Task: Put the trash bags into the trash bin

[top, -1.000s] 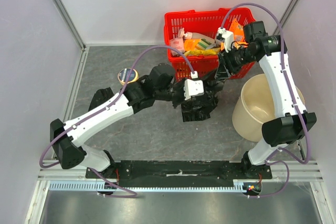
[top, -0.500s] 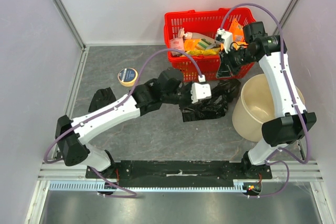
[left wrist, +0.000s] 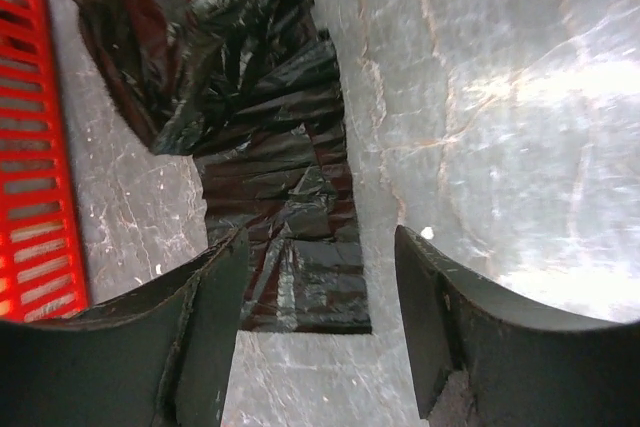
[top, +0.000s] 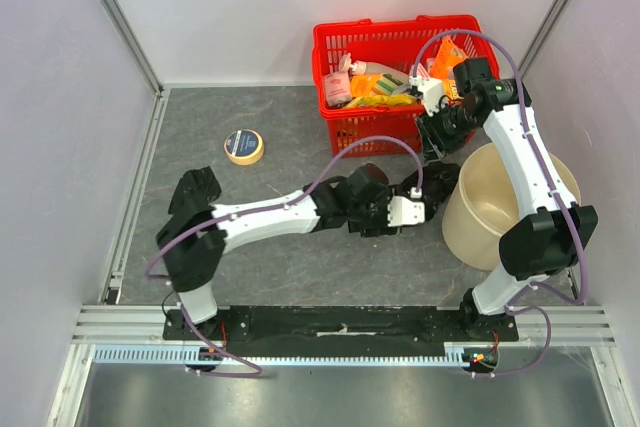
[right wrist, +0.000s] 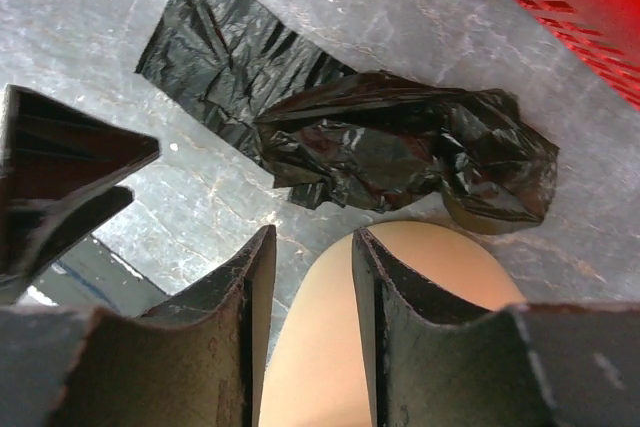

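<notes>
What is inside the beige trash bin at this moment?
Where visible, the trash bin shows only bare beige inside, no bag. The right arm crosses above it and hides part of the interior. The trash bag lies outside.

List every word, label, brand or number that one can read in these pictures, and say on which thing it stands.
No text can be read in any view.
packages in the red basket: coloured print shows, but it is too small and blurred to read.
tape roll: no marking can be made out.
trash bags and trash bin: plain, no print visible.
</notes>
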Robot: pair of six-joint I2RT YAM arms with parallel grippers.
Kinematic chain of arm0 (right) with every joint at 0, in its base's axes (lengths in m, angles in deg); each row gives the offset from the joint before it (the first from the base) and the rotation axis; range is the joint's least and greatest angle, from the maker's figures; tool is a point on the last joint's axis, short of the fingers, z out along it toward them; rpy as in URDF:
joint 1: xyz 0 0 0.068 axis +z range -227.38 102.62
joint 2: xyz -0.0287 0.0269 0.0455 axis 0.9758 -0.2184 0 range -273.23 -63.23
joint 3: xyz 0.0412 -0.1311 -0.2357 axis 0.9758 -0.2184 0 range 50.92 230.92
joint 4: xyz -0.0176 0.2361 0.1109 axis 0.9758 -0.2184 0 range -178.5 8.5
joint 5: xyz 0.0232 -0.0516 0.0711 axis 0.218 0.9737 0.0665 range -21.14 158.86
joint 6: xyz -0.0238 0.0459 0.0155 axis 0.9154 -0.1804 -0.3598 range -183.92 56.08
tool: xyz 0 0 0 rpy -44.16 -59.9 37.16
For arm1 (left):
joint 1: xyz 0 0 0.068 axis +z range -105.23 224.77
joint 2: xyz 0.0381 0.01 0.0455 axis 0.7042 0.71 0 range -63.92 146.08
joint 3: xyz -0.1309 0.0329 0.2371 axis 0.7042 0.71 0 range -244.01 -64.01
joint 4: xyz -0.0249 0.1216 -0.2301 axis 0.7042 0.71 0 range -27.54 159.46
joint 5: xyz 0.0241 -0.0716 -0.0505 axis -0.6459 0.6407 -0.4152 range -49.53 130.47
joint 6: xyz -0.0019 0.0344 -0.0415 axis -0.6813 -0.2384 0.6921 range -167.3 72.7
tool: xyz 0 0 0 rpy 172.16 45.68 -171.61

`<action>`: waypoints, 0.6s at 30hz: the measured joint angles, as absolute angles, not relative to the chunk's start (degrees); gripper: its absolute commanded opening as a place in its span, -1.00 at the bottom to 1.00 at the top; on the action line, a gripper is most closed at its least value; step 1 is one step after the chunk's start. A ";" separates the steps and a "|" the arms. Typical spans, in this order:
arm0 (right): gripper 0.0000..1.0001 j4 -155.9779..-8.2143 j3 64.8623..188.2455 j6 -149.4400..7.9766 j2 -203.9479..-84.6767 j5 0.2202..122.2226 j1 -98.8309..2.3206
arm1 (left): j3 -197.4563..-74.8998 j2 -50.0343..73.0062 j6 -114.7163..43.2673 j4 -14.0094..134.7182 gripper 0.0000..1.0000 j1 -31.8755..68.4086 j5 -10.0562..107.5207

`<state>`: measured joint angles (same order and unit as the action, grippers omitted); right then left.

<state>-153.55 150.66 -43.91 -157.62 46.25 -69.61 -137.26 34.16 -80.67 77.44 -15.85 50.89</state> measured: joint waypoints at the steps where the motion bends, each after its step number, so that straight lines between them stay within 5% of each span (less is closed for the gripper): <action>1: -0.07 -153.09 150.73 -44.26 -157.69 47.19 -69.61 | -137.57 36.26 -81.94 76.89 0.36 -15.99 50.14; 18: 0.15 -150.86 153.53 -45.33 -159.85 55.91 -70.81 | -151.08 48.20 -93.21 72.04 0.40 -16.09 43.56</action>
